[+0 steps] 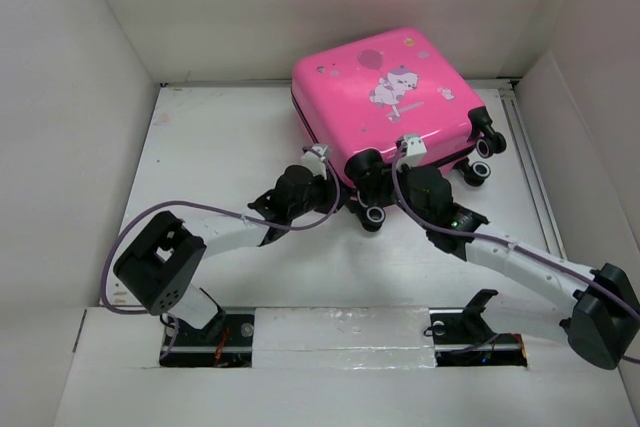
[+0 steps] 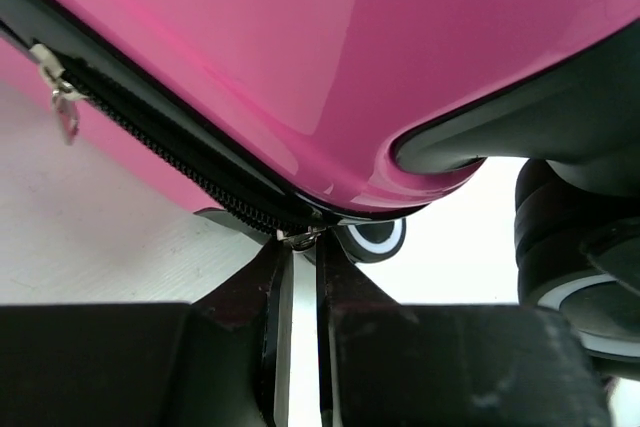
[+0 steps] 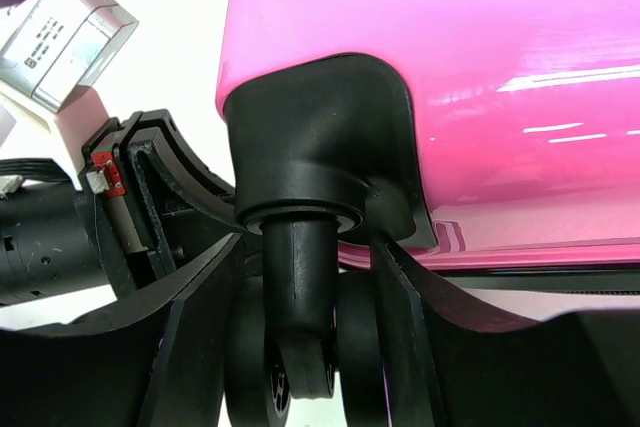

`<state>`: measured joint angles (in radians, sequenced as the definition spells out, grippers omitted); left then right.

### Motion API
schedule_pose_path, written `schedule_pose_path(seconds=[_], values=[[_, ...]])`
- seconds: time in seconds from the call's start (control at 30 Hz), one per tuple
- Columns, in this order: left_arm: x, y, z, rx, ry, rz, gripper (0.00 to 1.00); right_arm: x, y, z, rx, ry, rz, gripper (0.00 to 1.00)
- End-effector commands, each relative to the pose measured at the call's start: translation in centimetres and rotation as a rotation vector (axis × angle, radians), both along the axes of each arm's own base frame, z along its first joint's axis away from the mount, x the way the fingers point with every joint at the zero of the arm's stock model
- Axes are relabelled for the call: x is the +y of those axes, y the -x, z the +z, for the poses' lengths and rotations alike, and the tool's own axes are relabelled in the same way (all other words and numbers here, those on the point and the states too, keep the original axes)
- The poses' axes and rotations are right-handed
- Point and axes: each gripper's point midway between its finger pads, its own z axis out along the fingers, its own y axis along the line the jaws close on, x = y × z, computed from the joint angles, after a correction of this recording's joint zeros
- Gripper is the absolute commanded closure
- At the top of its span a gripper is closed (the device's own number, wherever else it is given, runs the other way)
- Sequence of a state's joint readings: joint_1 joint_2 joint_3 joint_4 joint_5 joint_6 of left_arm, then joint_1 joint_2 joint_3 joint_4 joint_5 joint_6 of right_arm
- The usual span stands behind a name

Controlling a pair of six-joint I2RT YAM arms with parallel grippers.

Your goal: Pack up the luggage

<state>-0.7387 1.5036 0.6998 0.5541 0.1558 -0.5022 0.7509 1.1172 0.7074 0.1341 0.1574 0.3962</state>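
Closed pink luggage (image 1: pixel 390 97) lies flat, print side up, at the rear centre-right of the white desk (image 1: pixel 220 147). Both arms reach to its near edge.

Left gripper (image 1: pixel 322 162) is at the near-left corner. In the left wrist view its jaws are almost together, pinching a small metal zipper pull (image 2: pixel 300 239) at the corner where the black zipper track (image 2: pixel 170 147) bends. A second zipper pull (image 2: pixel 62 112) hangs further along the track, on the left.

Right gripper (image 1: pixel 405 157) is just beside the left one, at the same near edge. In the right wrist view its jaws straddle a black caster wheel (image 3: pixel 300 347) under its corner housing. The fingertips (image 3: pixel 395 287) look pressed to both sides, so it is gripping the caster.
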Motion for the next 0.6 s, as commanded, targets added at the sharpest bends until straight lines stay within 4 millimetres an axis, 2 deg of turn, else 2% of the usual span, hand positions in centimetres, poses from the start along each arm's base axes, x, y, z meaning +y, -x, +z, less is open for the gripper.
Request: schedule_pose_path(seconds=[0.0,0.03,0.1,0.17,0.23,0.3,0.4,0.47,0.5,0.57], values=[[4.0,-3.5,0.9,-0.095,-0.073,0.230,1.00,0.0,1.4,-0.8,0.029,-0.008,0.047,1.00],[4.6,-3.4,0.2,-0.084,-0.100,0.251,1.00,-0.3,1.5,-0.6,0.027,-0.006,0.037,1.00],[6.3,-4.0,-0.1,-0.082,-0.138,0.321,1.00,-1.1,1.4,-1.2,0.034,0.004,0.015,1.00],[8.3,-4.4,-1.0,-0.048,-0.188,0.388,1.00,-1.7,1.5,-0.8,0.032,0.002,0.005,1.00],[10.9,-4.8,-2.4,0.006,-0.236,0.473,1.00,-1.9,1.8,-1.3,0.042,0.011,0.005,1.00],[12.4,-5.5,-2.3,0.001,-0.264,0.538,1.00,-2.0,2.2,-1.0,0.028,0.006,0.019,1.00],[12.9,-6.5,-1.0,-0.013,-0.265,0.599,1.00,-2.0,2.5,-1.6,0.044,0.015,0.031,1.00],[13.6,-6.8,-1.3,-0.003,-0.300,0.642,1.00,-1.9,2.6,-1.6,0.046,0.013,0.039,1.00],[13.7,-7.4,-0.4,-0.022,-0.290,0.664,1.00,-1.9,2.7,-2.2,0.061,0.026,0.039,1.00],[14.4,-8.0,0.0,-0.034,-0.303,0.719,1.00,-1.9,2.7,-2.2,0.061,0.026,0.039,1.00]])
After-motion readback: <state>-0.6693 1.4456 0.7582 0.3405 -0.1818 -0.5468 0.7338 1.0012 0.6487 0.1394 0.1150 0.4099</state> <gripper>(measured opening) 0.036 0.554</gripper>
